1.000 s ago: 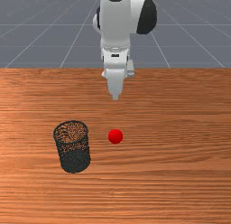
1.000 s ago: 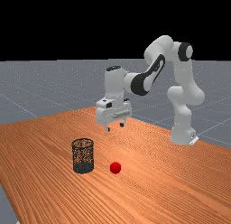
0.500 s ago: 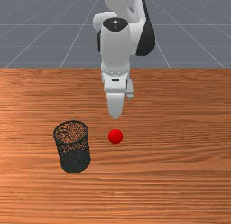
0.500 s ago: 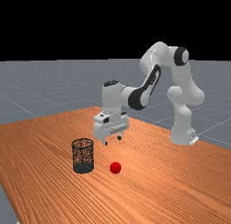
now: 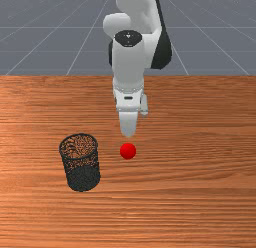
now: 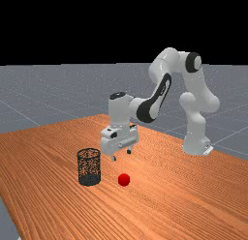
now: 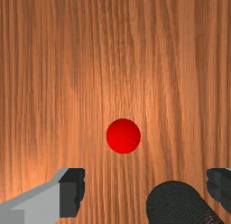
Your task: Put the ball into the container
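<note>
At twelve o'clock from the ball (image 5: 128, 151) in the front view, the gripper (image 5: 128, 135) hangs lower than before, seemingly above it. Its fingers (image 7: 71, 193) stand apart.

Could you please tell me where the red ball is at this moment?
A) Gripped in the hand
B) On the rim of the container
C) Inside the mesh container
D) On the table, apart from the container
D: the red ball rests on the table, with wood visible between it and the mesh container.
</note>
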`<state>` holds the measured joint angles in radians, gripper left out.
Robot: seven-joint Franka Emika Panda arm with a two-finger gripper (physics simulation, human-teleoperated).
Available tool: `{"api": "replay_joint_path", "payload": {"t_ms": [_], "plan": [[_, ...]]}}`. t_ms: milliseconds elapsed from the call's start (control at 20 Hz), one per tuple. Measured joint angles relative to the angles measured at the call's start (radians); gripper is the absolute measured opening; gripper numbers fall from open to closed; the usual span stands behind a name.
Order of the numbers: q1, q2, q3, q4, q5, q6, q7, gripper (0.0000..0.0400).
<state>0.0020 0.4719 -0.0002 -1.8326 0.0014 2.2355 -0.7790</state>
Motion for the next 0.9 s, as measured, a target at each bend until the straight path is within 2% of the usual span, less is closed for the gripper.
{"api": "replay_joint_path", "payload": {"t_ms": [150,200,350,450,750,900], "plan": [[0.0,0.037,0.0,0.02,0.0,-0.007,0.0,0.04],[-0.01,0.018,0.009,-0.031,0.019,0.07,-0.017,0.04],[-0.016,0.027,0.015,-0.031,0.03,0.08,-0.028,0.04],[-0.004,0.037,0.003,-0.025,0.007,0.077,-0.007,0.04],[-0.004,0.078,0.003,0.001,0.007,0.065,-0.007,0.04],[-0.002,0.066,0.003,-0.035,0.007,0.123,-0.003,0.04]]}}
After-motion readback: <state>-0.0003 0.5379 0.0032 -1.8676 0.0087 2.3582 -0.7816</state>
